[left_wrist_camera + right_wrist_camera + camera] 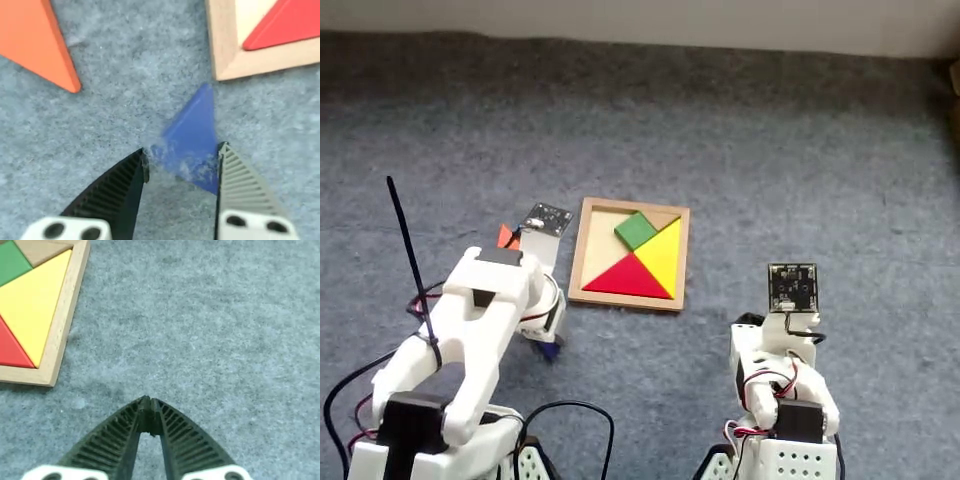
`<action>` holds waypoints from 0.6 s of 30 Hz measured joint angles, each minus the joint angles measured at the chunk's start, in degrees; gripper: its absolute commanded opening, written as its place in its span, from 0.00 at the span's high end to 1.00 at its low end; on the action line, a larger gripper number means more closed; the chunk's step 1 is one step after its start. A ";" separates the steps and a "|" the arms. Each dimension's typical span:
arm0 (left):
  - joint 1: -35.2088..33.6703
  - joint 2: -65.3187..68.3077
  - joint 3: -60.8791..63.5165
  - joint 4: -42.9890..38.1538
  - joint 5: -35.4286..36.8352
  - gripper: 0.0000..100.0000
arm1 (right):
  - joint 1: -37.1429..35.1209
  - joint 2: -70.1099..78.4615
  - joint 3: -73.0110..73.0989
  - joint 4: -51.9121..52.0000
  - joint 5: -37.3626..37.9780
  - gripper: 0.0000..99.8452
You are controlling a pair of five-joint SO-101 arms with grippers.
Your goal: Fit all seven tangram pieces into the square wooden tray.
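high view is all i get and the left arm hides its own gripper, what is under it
Observer: A blue triangle lies on the carpet between the spread fingers of the left gripper, one finger on each side of it.
Operator: ok and the right gripper, its camera covers it from up here
Observer: The right gripper is shut on nothing, over bare carpet, apart from the tray.
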 measured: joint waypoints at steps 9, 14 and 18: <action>1.93 -6.51 0.00 2.29 0.00 0.80 | 0.00 0.00 0.00 0.00 0.00 0.99; 1.93 -17.05 0.00 6.86 -2.20 0.80 | 0.00 0.00 0.00 0.00 0.00 0.99; 1.85 -21.10 0.00 7.65 -2.64 0.80 | 0.00 0.00 0.00 0.00 0.00 0.99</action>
